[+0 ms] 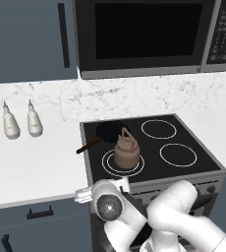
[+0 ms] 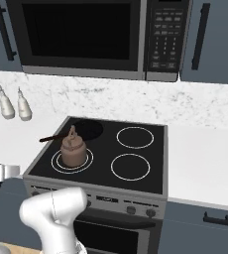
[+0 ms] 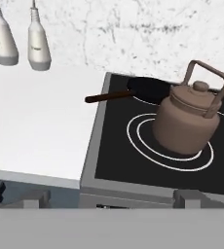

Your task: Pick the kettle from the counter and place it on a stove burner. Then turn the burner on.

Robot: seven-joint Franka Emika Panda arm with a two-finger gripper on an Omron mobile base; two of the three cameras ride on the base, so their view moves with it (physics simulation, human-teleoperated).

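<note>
The brown-copper kettle point(image 1: 126, 152) point(image 2: 73, 150) point(image 3: 189, 119) stands upright on the stove's front-left burner point(image 3: 136, 141), its loop handle up. My gripper point(image 3: 114, 199) hovers low in front of the stove's front-left corner, a short way back from the kettle and touching nothing. Its fingertips point(image 3: 36, 197) stand far apart, so it is open and empty. The white counter point(image 1: 36, 162) point(image 3: 36, 121) lies to the left of the stove. Control knobs point(image 2: 131, 209) sit on the stove's front panel.
A dark frying pan point(image 1: 110, 130) point(image 3: 150, 88) with a brown handle rests on the back-left burner, just behind the kettle. Two white bottles point(image 1: 10, 123) point(image 1: 34, 120) stand at the backsplash on the left. A microwave point(image 1: 144, 34) hangs above the stove.
</note>
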